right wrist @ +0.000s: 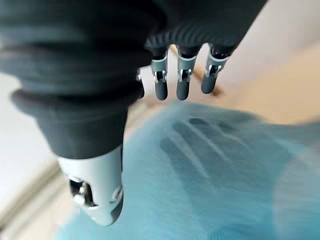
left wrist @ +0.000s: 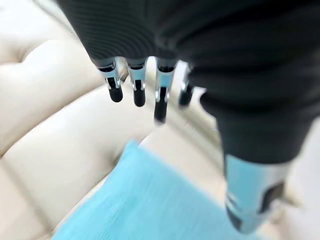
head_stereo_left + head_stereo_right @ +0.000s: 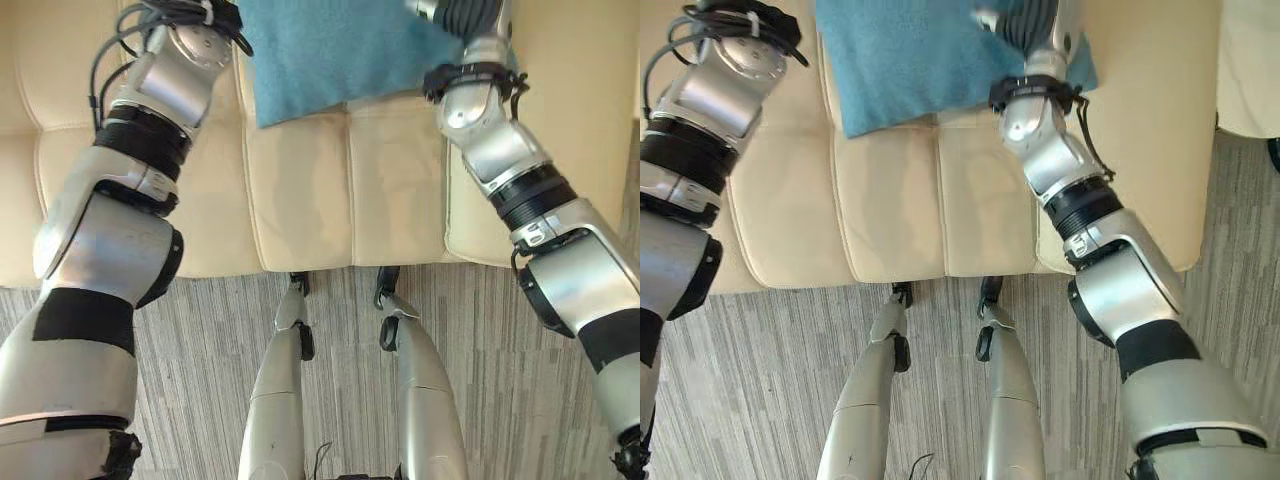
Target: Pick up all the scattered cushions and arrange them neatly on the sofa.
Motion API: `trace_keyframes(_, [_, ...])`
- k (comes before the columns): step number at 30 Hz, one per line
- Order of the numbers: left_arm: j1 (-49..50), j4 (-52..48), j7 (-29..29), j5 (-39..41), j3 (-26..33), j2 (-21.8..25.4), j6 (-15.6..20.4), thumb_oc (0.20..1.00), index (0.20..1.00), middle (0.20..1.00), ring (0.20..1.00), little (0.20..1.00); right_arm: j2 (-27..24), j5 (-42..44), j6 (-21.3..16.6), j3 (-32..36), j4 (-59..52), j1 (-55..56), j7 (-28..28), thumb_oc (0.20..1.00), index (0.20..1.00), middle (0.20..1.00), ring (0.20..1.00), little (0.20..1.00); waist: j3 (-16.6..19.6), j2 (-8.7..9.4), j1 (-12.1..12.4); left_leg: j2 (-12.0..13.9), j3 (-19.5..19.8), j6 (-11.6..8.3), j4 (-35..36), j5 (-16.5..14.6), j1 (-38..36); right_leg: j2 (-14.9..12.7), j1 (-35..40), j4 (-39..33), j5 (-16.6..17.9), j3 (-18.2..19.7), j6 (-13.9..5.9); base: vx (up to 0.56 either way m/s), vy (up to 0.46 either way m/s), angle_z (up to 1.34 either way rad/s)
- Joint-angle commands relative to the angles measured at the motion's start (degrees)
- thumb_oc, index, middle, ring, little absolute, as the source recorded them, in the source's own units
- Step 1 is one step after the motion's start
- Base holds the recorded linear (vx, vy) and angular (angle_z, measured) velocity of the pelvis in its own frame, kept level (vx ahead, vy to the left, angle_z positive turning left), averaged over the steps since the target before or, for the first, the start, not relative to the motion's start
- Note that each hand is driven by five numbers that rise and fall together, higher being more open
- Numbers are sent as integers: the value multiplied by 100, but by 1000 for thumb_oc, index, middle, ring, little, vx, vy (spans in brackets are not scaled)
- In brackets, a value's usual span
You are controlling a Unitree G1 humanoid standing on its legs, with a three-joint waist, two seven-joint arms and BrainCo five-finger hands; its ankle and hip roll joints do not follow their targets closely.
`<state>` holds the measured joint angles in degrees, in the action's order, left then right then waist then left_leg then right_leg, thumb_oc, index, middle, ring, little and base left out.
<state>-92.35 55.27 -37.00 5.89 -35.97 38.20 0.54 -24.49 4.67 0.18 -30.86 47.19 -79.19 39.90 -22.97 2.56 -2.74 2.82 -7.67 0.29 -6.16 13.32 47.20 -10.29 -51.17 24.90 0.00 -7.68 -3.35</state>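
Lying flat on padded cream sofa (image 3: pixel 300 190): square blue ribbed cushion (image 3: pixel 320 50). Left hand (image 2: pixel 137 85) and right hand (image 1: pixel 182 80) hover above, fingers straight, holding nothing.

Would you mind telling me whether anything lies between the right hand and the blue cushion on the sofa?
Nothing visible does. The right hand hovers above the blue fabric cushion with straight fingers, casting its shadow on the cloth; only open air lies between. The cushion rests on the cream leather sofa.
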Motion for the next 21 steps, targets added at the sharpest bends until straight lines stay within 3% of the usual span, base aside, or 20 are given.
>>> trace_keyframes(1, [-91, 689, 152, 133, -81, 340, 208, 1000, 1000, 1000, 1000, 1000, 56, 427, -487, 185, 300, 395, -251, 1000, 1000, 1000, 1000, 1000, 409, 13, -3, -72, 47, -325, -439, -1466, -435, -102, 933, -1649, 342, 179, -612, -10, 48, -17])
trace_keyframes(6, [657, 787, 338, 50, 157, 806, 218, 1000, 1000, 1000, 1000, 1000, -35, 562, -621, 563, 235, 1224, -353, 1000, 1000, 1000, 1000, 1000, 403, -37, -33, -58, -2, -330, -421, -1451, -596, -82, 1090, -1681, 355, 188, -599, -5, 44, -14])
trace_keyframes(8, [2353, 68, 544, 97, 1088, 1200, 290, 1000, 1000, 1000, 1000, 1000, -181, 557, -661, 1232, -312, 2712, -558, 1000, 1000, 1000, 1000, 1000, 484, -54, 16, -54, -14, -316, -336, -1494, -983, -73, 1464, -1777, 330, 113, -581, 45, 37, -8])
trace_keyframes(10, [3132, -206, 665, 158, 1519, 1184, 324, 1000, 1000, 1000, 1000, 1000, -232, 599, -655, 1417, -525, 3266, -670, 1000, 1000, 1000, 1000, 1000, 575, -85, 12, -58, -35, -309, -272, -1490, -1173, -73, 1652, -1829, 331, 92, -576, 77, 27, -8])
trace_keyframes(11, [4578, -871, 899, 449, 2364, 1012, 471, 1000, 1000, 1000, 1000, 1000, -124, 681, -638, 1794, -841, 4225, -933, 1000, 1000, 1000, 1000, 1000, 649, -81, 60, -69, -61, -294, -146, -1525, -1567, -74, 2027, -1913, 324, 55, -570, 104, 29, -6])
trace_keyframes(13, [5348, -1087, 1072, 468, 2753, 813, 487, 1000, 1000, 1000, 1000, 1000, -65, 741, -641, 1927, -1004, 4776, -1114, 1000, 1000, 1000, 1000, 1000, 741, -109, 19, -80, -71, -298, -27, -1507, -1833, -73, 2290, -1997, 327, 20, -580, 92, 36, -7])
trace_keyframes(14, [6299, -1230, 1334, 586, 3150, 397, 498, 1000, 1000, 1000, 1000, 1000, 102, 773, -623, 2164, -1172, 5459, -1329, 1000, 1000, 1000, 1000, 1000, 841, -79, 1, -105, -150, -258, 130, -1352, -2141, -104, 2602, -2119, 444, -41, -561, 90, 53, -1])
trace_keyframes(16, [6596, -1202, 1408, 569, 3216, 183, 491, 1000, 1000, 1000, 1000, 1000, 192, 799, -635, 2233, -1206, 5754, -1444, 1000, 1000, 1000, 1000, 1000, 887, -84, -28, -100, -151, -261, 219, -1323, -2345, -96, 2816, -2195, 448, -57, -573, 64, 32, 8])
trace_keyframes(20, [8059, -1434, 1915, 785, 3461, -757, 581, 1000, 1000, 1000, 1000, 1000, 343, 673, -592, 2523, -1239, 6664, -1821, 1000, 1000, 1000, 1000, 1000, 1154, -121, -60, -38, -204, -263, 643, -1224, -3206, -51, 3550, -2429, 432, -87, -625, 93, 47, -3])
trace_keyframes(21, [8067, -1440, 1915, 784, 3462, -760, 579, 1000, 1000, 1000, 1000, 1000, 341, 672, -591, 2521, -1243, 6670, -1821, 1000, 1000, 1000, 1000, 1000, 1148, -123, -61, -38, -204, -263, 655, -1220, -3224, -50, 3566, -2435, 434, -88, -625, 43, 60, -10])
